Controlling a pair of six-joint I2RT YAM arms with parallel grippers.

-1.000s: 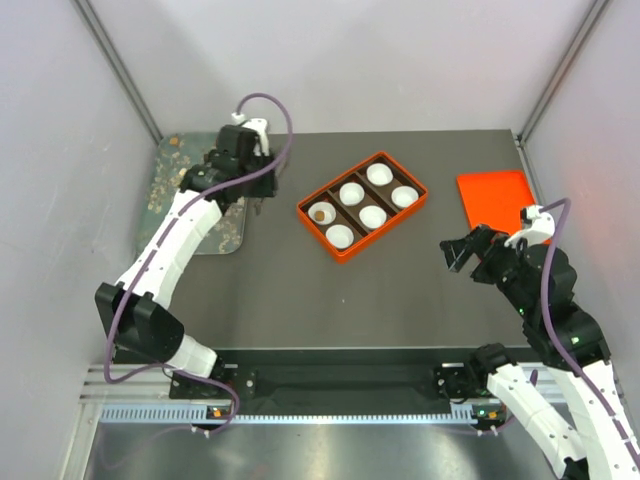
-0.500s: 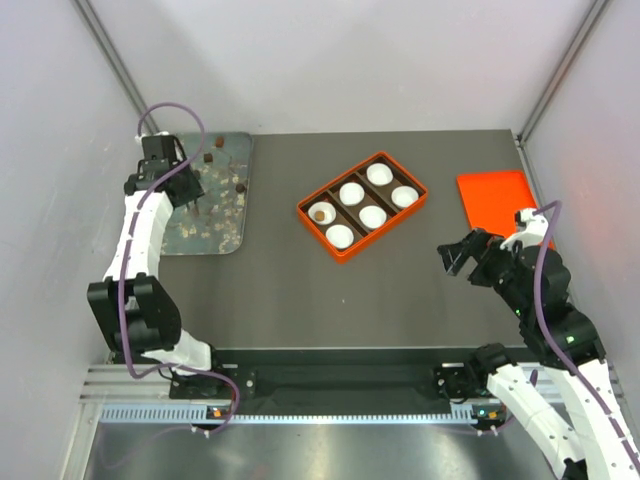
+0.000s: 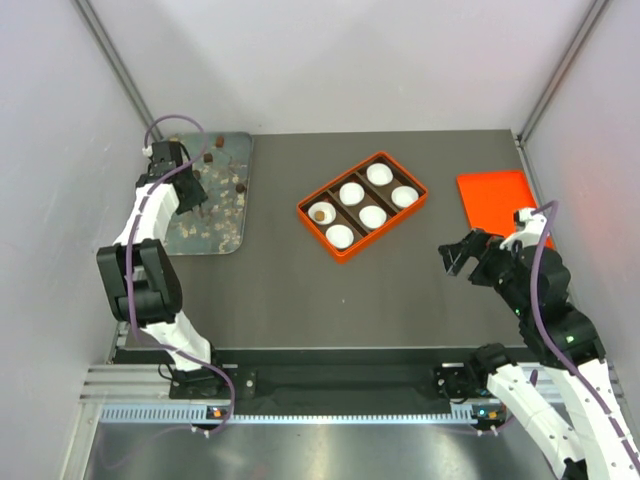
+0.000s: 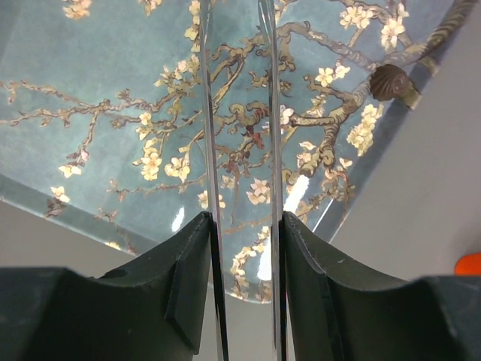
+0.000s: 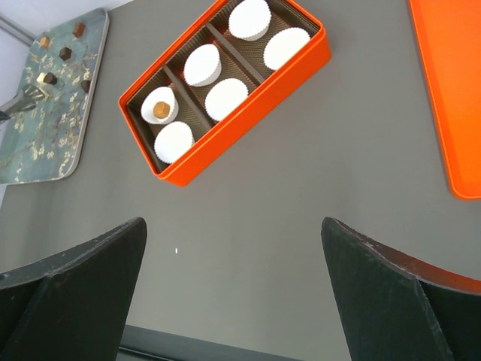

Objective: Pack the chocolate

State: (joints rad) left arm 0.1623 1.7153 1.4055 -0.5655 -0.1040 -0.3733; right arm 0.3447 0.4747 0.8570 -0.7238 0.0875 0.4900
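Note:
Small dark chocolate [image 3: 241, 188] pieces lie scattered on the floral tray [image 3: 190, 236] at the far left. One tan piece [image 3: 317, 213] sits in a white paper cup inside the orange box [image 3: 385, 232]. My left gripper [image 3: 188, 195] hangs over the tray, shut on thin metal tongs [image 4: 213, 113] whose two blades run out between its jaws [image 4: 244, 222]. Nothing shows between the blades where they are in view. A chocolate [image 4: 389, 80] lies at the tray's edge, to the right of the tongs. My right gripper [image 3: 456, 254] stands open over bare table, with nothing between its fingers [image 5: 233, 226].
The box [image 5: 248, 113] holds several white paper cups [image 5: 226, 98], all but one without a piece in them. A flat orange lid [image 3: 495, 200] lies at the far right. Grey walls close in the left, right and back sides.
My left arm has swung left from the tray's right edge to over the tray, carrying the tongs. The right arm has barely moved.

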